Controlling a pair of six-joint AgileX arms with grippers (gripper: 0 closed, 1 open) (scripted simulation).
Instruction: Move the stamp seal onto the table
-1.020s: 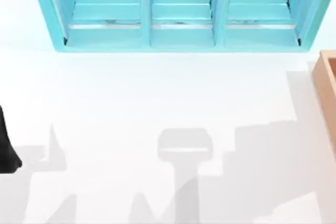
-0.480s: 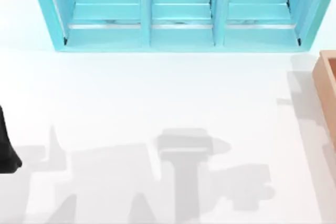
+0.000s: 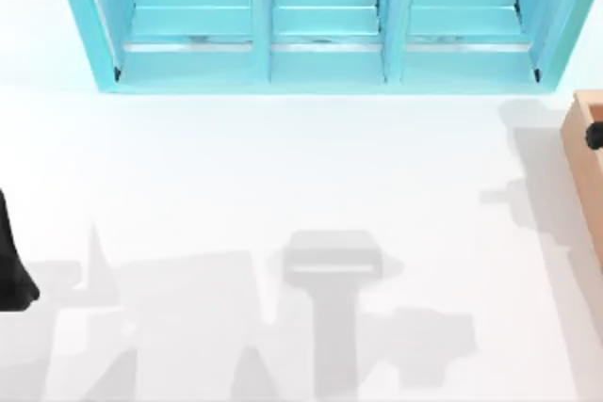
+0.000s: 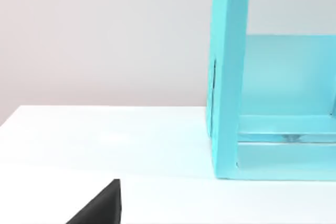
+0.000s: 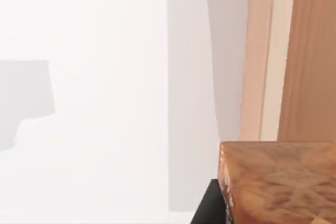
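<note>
Two arms: left gripper (image 4: 102, 205) parked low at the table's (image 3: 283, 185) left edge; right gripper (image 3: 595, 136) at work at the right edge, over the box (image 3: 582, 152) rim.
Seal position: seal (image 5: 278, 182) close under the right wrist camera, touching a dark gripper part on one side, with the box wall (image 5: 310, 51) just beyond and bare table (image 5: 105, 103) alongside.
Step in hand: judged as carrying the seal away from the box toward open table.
Jaws, right: cannot tell whether clamped on the seal or merely against it.
Jaws, left: cannot tell.
Method, grip: confirm a firm hold on the amber body before any sideways travel.
Method, clearance: lift clear of the box rim first, then move toward the table's middle, well apart from the box and the shelf (image 3: 320, 25).
Method, placement: lower straight down, keep the seal upright, release only once the base rests flat.
Risk: likely to catch the box wall or tip over if moved sideways too early.
Hidden, seal: red top and base both cut off; resting or lifted not determinable.
Hidden, box: interior cut off in the top view.
Hidden, right arm: mostly beyond the top view's right edge.
</note>
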